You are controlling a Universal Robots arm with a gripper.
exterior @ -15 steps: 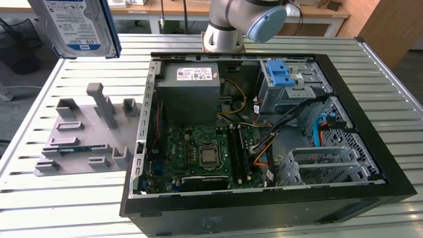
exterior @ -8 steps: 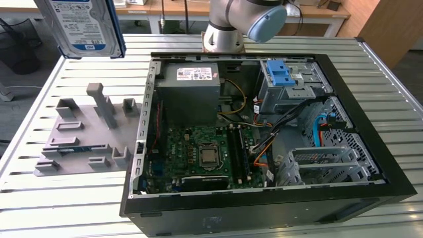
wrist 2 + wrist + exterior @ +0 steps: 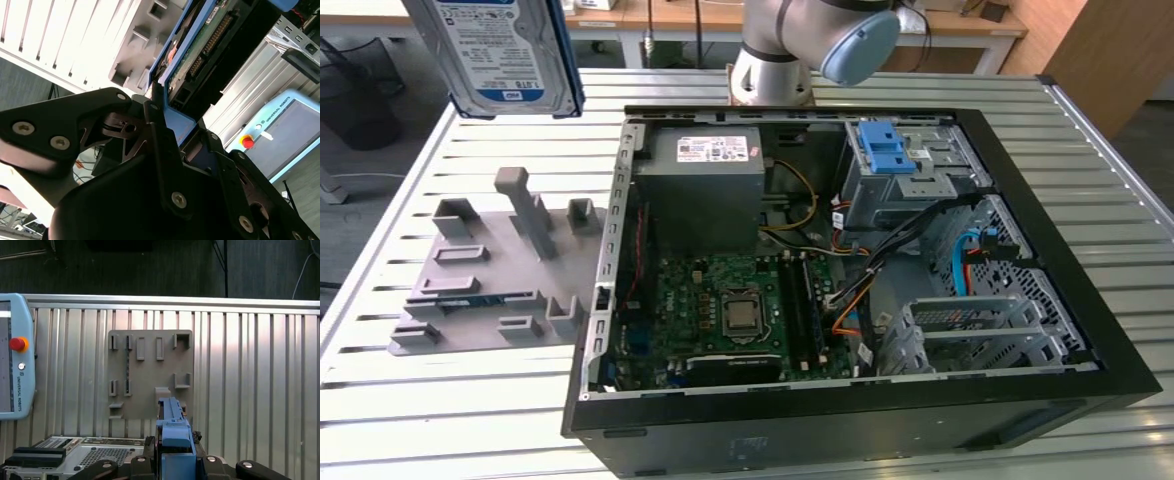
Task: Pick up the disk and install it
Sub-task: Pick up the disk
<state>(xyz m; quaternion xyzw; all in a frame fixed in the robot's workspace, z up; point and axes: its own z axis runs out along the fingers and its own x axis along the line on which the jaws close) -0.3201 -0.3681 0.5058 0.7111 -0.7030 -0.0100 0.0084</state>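
- Gripper (image 3: 160, 107) is clamped on the blue bracket edge of the disk (image 3: 507, 55). The disk hangs high in the air, roughly over the grey fixture plate (image 3: 480, 270), on the exterior view's left of the open PC case (image 3: 854, 430).
- Risk imo: it's only held by a thin edge — a fast swing could make it pivot or slip.
- Cables (image 3: 947, 215) sprawl beside the drive cage (image 3: 907, 170) — snag bait.
- Loads of open air over the table (image 3: 440, 420); the case walls are the tight bit.

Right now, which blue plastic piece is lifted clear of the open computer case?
The blue bracket framing the silver labelled hard drive, held aloft; the light-blue ribbed latch sits on the drive cage.
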